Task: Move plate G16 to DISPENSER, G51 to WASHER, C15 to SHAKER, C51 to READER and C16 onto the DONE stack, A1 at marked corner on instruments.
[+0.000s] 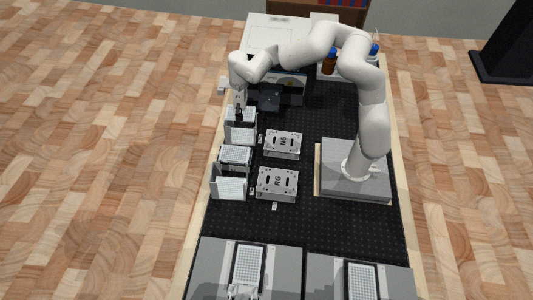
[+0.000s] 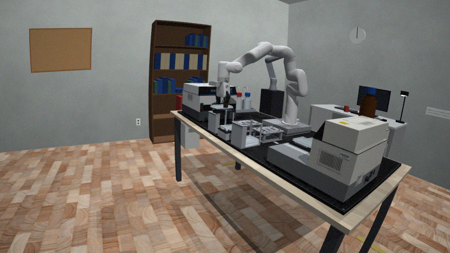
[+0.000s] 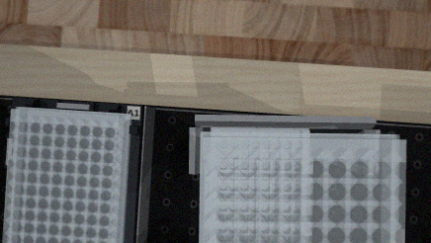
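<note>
My gripper (image 1: 238,112) is shut on a clear well plate (image 1: 240,113) and holds it level just above the top of the far stack rack (image 1: 240,130) at the deck's left edge. Another plate (image 1: 242,136) lies deep inside that rack. In the wrist view the held plate (image 3: 301,188) fills the lower right, with the rack wall (image 3: 284,120) beneath it. The fingers are out of the wrist view. The plate on the small station (image 1: 234,154) beside the rack also shows in the wrist view (image 3: 66,178), with an A1 mark (image 3: 132,113) at its corner. The reader's dark tray (image 1: 269,97) holds no plate.
A second stack rack (image 1: 227,184) with a plate stands nearer the front. Nests N6 (image 1: 282,142) and RG (image 1: 277,181) hold nothing. Two front instruments each carry a plate (image 1: 247,265) (image 1: 361,279). Bottles (image 1: 329,61) stand behind the arm's base (image 1: 354,169).
</note>
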Action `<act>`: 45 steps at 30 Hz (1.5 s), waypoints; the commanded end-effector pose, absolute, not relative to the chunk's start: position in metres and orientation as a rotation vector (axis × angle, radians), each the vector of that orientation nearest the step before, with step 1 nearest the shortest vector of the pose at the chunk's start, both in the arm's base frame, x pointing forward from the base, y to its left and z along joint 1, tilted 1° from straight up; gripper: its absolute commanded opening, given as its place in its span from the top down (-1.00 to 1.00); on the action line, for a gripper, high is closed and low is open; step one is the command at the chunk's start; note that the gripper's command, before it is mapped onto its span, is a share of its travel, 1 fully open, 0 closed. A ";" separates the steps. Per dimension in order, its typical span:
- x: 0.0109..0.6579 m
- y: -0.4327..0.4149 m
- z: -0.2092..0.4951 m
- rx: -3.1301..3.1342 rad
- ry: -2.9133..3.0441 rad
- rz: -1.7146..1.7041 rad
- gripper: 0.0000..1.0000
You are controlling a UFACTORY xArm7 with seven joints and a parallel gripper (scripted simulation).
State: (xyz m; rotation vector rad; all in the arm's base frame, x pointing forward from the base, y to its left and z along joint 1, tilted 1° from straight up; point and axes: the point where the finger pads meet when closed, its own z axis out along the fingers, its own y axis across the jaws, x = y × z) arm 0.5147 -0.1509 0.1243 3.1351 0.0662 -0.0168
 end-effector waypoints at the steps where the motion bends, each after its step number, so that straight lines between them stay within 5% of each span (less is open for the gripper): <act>1: 0.516 -0.151 0.120 3.134 0.066 -0.007 1.00; 45: 0.516 -0.152 0.102 3.134 0.066 -0.007 1.00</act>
